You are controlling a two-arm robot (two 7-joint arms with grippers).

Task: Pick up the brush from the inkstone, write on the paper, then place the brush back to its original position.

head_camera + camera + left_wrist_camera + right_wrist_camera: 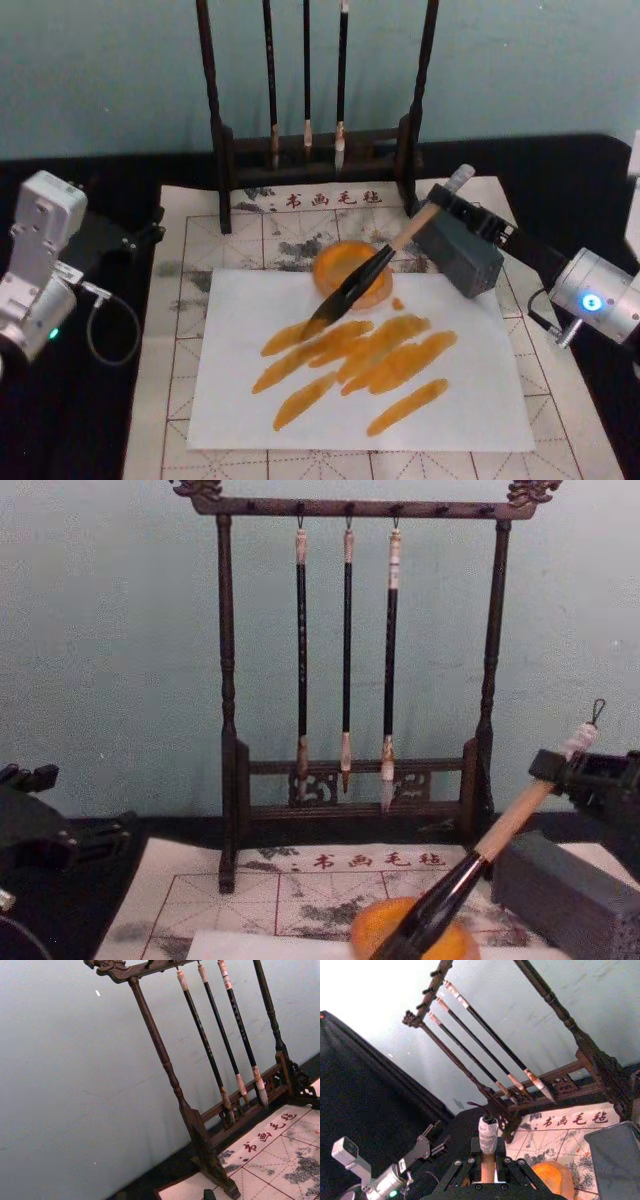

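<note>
My right gripper [435, 210] is shut on the pale handle of the brush [375, 268], near its white end cap [488, 1135]. The brush slants down and to the left across the inkstone [340, 260], a small orange dish. Its dark bristle tip reaches past the dish's near left rim, over the paper [450, 400]. The white sheet carries several orange strokes. In the chest view the brush [470, 865] angles up from the inkstone [375, 930] to the right gripper [560, 770]. My left gripper [150, 225] rests open at the table's left side, away from all of these.
A dark wooden rack [220, 130] with three thin hanging brushes [305, 110] stands at the back. A grey block [462, 255] sits just right of the dish, under my right gripper. The grid mat [180, 330] lies beneath the paper on a black table.
</note>
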